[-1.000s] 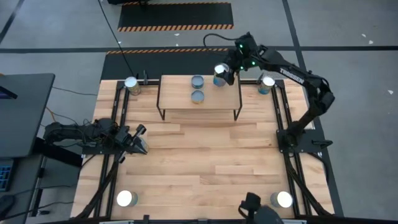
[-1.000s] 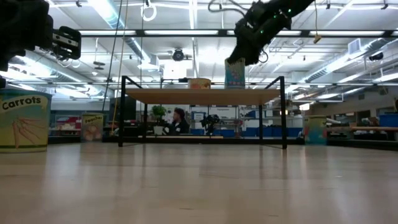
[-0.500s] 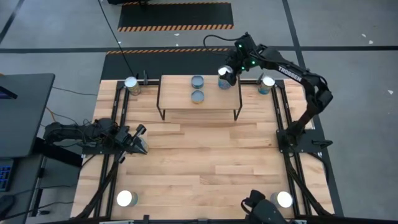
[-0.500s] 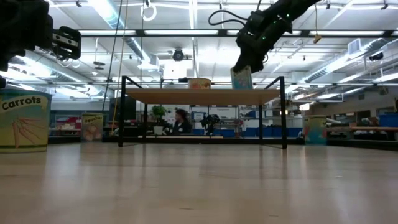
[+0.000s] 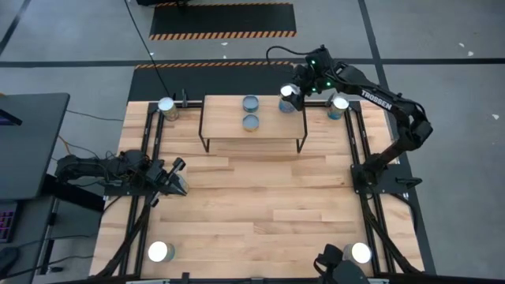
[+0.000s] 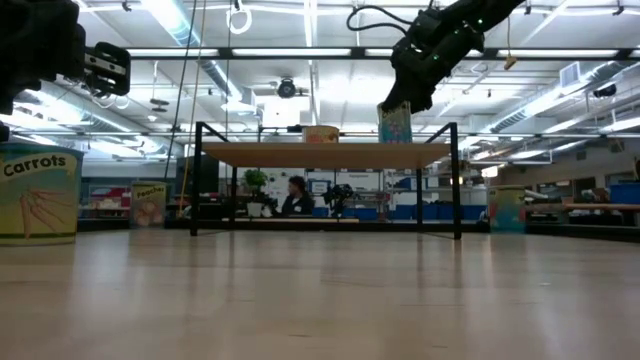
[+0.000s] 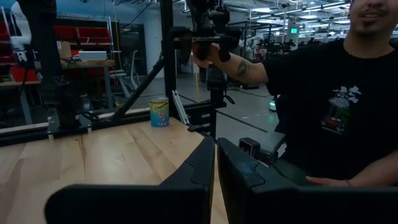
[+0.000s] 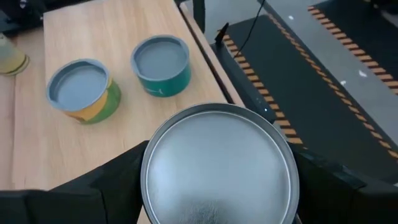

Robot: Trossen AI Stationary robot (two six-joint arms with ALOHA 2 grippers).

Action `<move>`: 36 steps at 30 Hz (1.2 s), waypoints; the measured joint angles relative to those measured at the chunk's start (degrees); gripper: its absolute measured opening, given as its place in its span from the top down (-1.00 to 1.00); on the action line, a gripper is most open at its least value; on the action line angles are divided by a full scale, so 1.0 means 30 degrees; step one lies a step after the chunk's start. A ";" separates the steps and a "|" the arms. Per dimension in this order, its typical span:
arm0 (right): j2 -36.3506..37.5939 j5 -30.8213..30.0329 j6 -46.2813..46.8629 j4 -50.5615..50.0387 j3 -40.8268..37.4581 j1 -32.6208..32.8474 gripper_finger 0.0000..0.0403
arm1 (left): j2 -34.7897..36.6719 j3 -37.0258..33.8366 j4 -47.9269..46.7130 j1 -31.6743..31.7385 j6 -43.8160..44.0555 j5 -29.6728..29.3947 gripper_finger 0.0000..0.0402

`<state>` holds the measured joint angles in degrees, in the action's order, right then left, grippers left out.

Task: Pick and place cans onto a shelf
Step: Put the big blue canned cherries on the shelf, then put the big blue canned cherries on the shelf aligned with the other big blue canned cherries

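Observation:
The shelf [image 5: 252, 126] stands at the table's far middle, with two small blue-grey-topped cans [image 5: 250, 103] [image 5: 251, 121] on its board. My right gripper [image 5: 290, 95] is shut on a silver-topped can [image 8: 217, 165] with a teal label [image 6: 395, 124] over the shelf's far right corner. In the low view the can's bottom is level with the board; whether it touches, I cannot tell. Four more silver-topped cans stand at the table's corners [image 5: 166, 106] [image 5: 340, 104] [image 5: 160, 252] [image 5: 360, 252]. My left gripper [image 5: 177, 177] is shut and empty at the table's left. My right gripper pinches the can between its two fingers [image 8: 118, 180], one on each side of the wall [image 6: 393, 112] just under the top rim. The fingers slant down from the table's far right. The can stays upright, at the height of the shelf board.
The shelf's black wire legs [image 6: 197, 180] and the black frame rails [image 5: 357, 138] along both table sides stand near the work. A person in a black shirt [image 7: 323, 106] is beyond the table's near edge. Bare planks [image 5: 260, 213] lie in front of the shelf.
My right gripper has carried the silver-topped can toward the table's right edge, along the shelf's far side, and slightly down. The can has stayed upright in the shut fingers and now sits near the shelf's far right corner.

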<state>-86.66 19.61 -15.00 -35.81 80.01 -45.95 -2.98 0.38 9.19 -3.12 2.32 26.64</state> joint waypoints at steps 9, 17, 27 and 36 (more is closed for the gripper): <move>-0.0113 0.0361 -0.0131 -0.0083 -0.0029 -0.0100 -0.66 | 0.0000 -0.0006 0.0000 -0.0004 -0.0003 -0.0004 0.86; -0.0173 -0.0238 -0.0138 -0.0211 -0.0685 -0.0109 -0.79 | 0.0000 -0.0001 0.0000 -0.0003 0.0003 -0.0004 0.86; 0.0106 -0.0606 -0.0066 -0.0109 -0.0255 -0.0036 -0.98 | 0.0000 -0.0004 0.0000 0.0003 -0.0003 -0.0004 0.86; 0.1380 -0.0923 0.0007 -0.0066 0.0407 0.0311 -0.98 | 0.0000 -0.0001 -0.0001 0.0002 -0.0002 -0.0004 0.86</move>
<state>-82.51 16.84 -14.98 -36.01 81.23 -45.02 -2.98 0.38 9.19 -3.12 2.31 26.63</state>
